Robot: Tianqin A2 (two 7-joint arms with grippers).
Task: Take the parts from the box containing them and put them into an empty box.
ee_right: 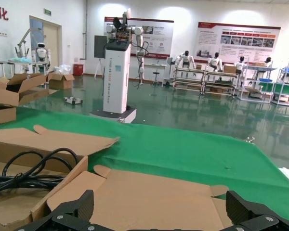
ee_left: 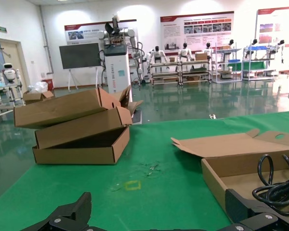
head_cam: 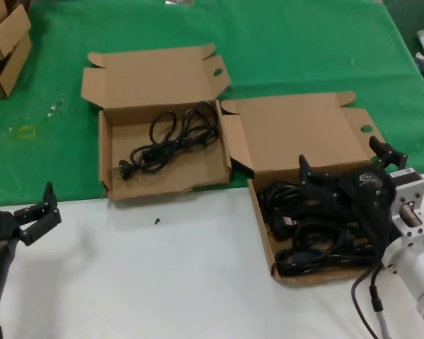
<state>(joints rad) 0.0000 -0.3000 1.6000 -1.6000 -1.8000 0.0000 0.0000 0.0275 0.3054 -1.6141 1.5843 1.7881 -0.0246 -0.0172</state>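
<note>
The right pincer [head_cam: 343, 169] hangs with its jaws spread wide directly over the pile of black power cords [head_cam: 312, 229] in the box containing them [head_cam: 263, 224], gripping nothing so far as the head view shows. The cords lie as tangled glossy loops below and behind its fingertips, so the step in hand looks like the descent for a grasp. To do it well, the pincer should drop straight down onto one distinct bundle, ideally where several strands cross, rather than on a lone loop that would slide out or drag its neighbours along. It should close fully before lifting and rise well above the box wall. The destination, the other box [head_cam: 168, 182], sits right beside the first, to the pincer's left and already holds one cord [head_cam: 171, 138]; the carry must clear the raised lid [head_cam: 297, 131] beyond the pincer. A trailing plug catching that flap is the likeliest snag. The left pincer [head_cam: 37, 212] waits far to the left over the white table [head_cam: 162, 282], jaws wide and empty.
</note>
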